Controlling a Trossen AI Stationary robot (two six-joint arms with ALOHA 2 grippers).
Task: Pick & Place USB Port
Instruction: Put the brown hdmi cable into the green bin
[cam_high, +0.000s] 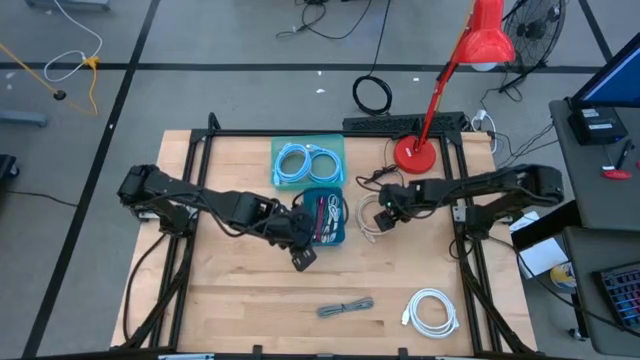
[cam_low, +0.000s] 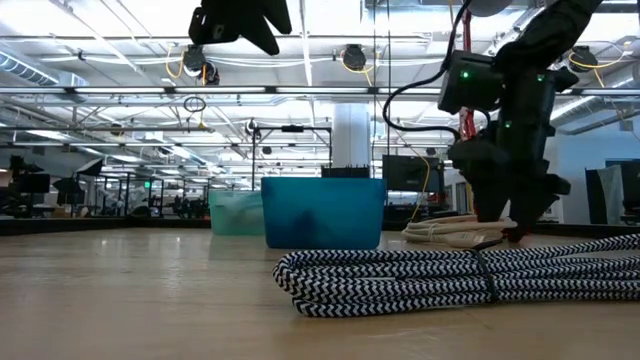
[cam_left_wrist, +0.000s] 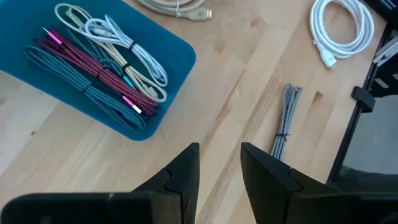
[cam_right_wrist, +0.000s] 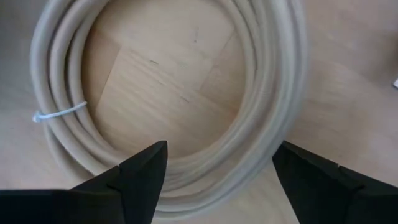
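1. The right pincer (cam_high: 385, 212) hangs right of centre in the high view, its fingers (cam_right_wrist: 143, 171) spread wide and holding nothing, low over the beige cable coil (cam_right_wrist: 186, 99) that lies on the worktop (cam_high: 240, 290).
2. In the right wrist view the coil's near arc runs between the two fingers, so a straight descent should put one finger inside the ring and one outside.
3. Close only once both tips reach the wood; judging by the loose strands, a high pinch may catch just the top loops.
4. Aim near the white tie (cam_right_wrist: 59, 112), where the bundle looks tightest.
5. The blue bin (cam_high: 323, 218), just left of the coil in the high view, already holds several cables and seems the likely target; lift clear of its rim before crossing.
6. The left pincer (cam_high: 303, 258) hovers below that bin, half open and empty; keep the carry path away from it.
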